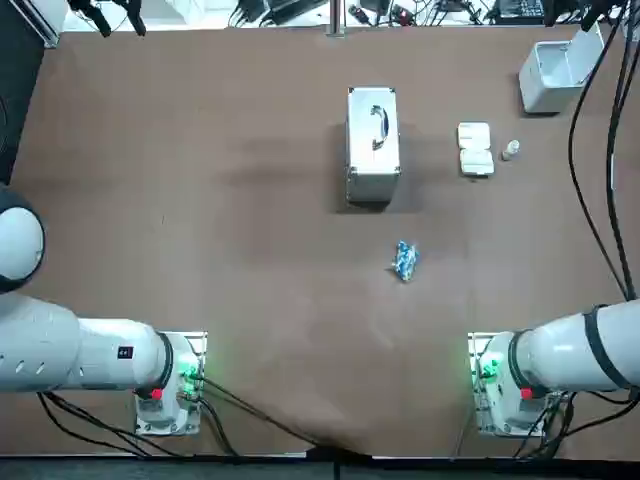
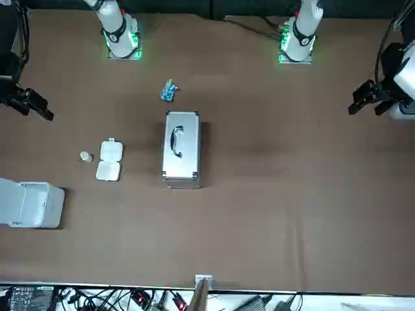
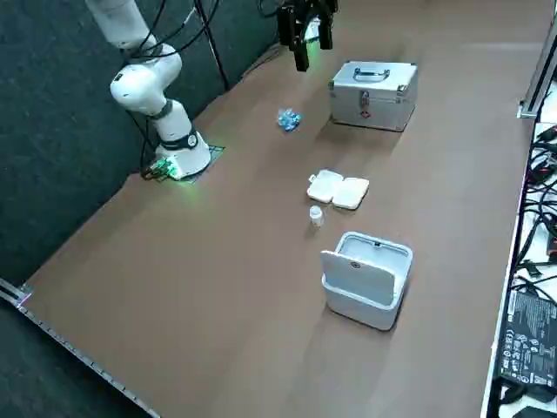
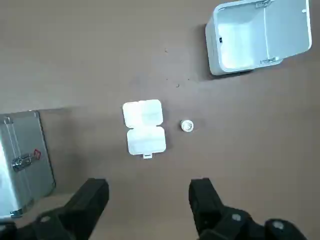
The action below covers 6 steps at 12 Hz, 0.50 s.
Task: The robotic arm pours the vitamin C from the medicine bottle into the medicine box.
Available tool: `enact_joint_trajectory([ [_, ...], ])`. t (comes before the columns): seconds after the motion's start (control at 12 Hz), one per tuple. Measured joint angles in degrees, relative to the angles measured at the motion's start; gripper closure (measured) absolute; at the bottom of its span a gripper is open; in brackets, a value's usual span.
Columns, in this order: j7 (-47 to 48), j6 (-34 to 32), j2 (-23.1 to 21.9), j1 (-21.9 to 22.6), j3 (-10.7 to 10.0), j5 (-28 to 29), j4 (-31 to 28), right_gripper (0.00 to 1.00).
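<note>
High over brown table, blocky tool agape

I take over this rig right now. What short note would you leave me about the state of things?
Right tool: open, empty, held high over the table, looking down on the job's things.
Medicine bottle: stands on the table beside the medicine box, not touching it.
Medicine box: lies opened flat.
Done: nothing; the bottle is not grasped yet.
Left: grasp the bottle, bring it over the open box, pour.

Robot lab: cables, brown table, right arm's jaws above it.
</note>
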Motion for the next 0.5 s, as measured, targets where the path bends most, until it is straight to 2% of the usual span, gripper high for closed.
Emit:
enact_joint_trajectory([
  [0.5,-0.57,0.02,0.03,0.00,0.00,-0.02,0.00,0.00],
])
